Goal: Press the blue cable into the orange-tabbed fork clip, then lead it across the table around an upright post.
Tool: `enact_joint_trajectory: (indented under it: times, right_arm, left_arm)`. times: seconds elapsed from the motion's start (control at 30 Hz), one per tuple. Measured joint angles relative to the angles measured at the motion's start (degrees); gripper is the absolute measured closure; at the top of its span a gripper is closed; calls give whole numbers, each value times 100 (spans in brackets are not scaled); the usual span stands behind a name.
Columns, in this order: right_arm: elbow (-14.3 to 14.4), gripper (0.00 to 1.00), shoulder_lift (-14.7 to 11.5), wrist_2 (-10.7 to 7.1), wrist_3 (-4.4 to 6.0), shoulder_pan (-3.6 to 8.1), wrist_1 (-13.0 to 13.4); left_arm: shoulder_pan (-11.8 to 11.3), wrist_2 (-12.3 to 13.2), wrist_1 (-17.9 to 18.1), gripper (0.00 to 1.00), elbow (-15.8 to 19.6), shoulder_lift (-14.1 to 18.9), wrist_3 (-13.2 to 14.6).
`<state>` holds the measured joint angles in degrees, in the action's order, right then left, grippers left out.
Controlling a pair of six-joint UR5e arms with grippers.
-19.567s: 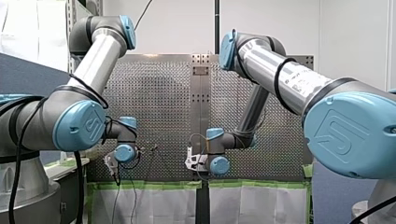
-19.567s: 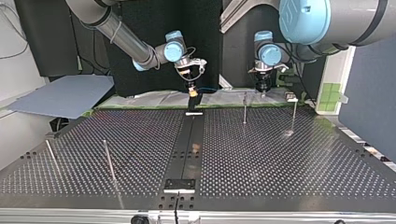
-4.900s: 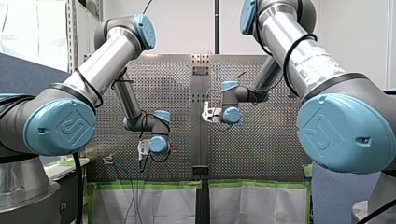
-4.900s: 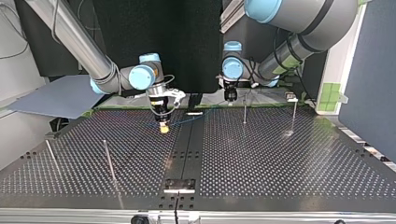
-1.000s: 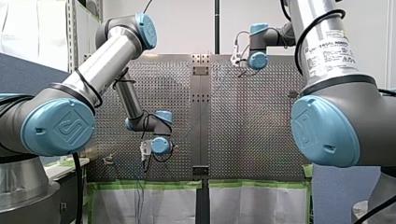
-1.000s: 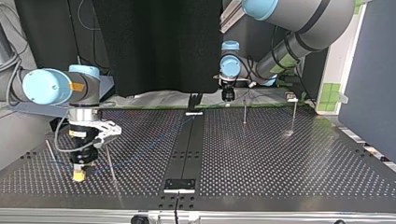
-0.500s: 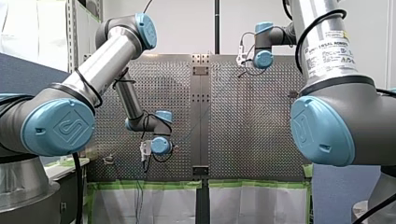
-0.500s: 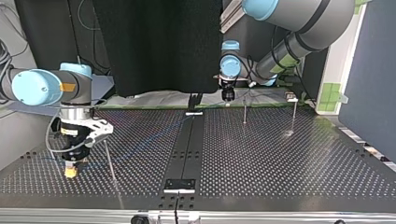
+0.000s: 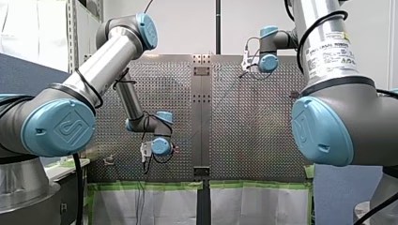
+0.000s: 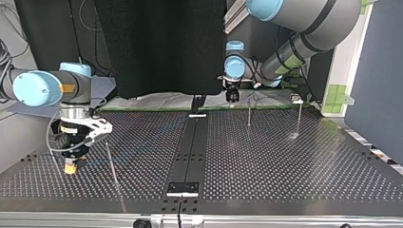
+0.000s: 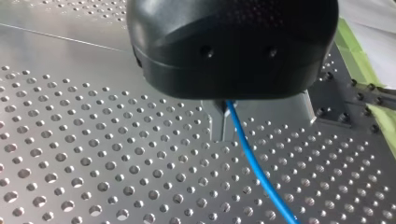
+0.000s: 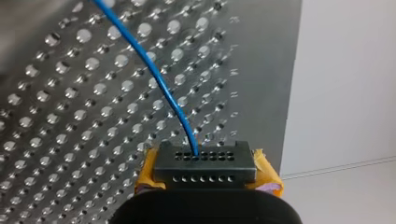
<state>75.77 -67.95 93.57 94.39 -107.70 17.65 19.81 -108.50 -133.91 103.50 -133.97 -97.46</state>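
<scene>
Right wrist view has my right tool [image 12: 205,163] clamped on the blue cable [image 12: 159,81], which leaves from between its yellow pads [image 12: 267,171] and runs out over the perforated bench [image 12: 56,116]. Seen in the top view, this tool hangs low over the bench at the view's left, just beside an upright post [image 10: 110,163], on the post's left. The cable shows faintly from there toward the far middle, where my left tool [image 11: 223,123] is closed on it, the blue line coming out from between its metal fingers
</scene>
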Motion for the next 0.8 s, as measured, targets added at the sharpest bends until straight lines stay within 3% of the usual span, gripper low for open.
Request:
enact_joint_trajectory:
  times: [0.6, 0.8]
  right_arm:
    - [465, 98, 404, 79, 5, 10, 37]
    - [497, 98, 441, 85, -58, -10, 45]
  left_arm:
    - [-9, -14, -34, 100, -1, 0, -12]
    - [6, -17, -58, 100, -1, 0, -139]
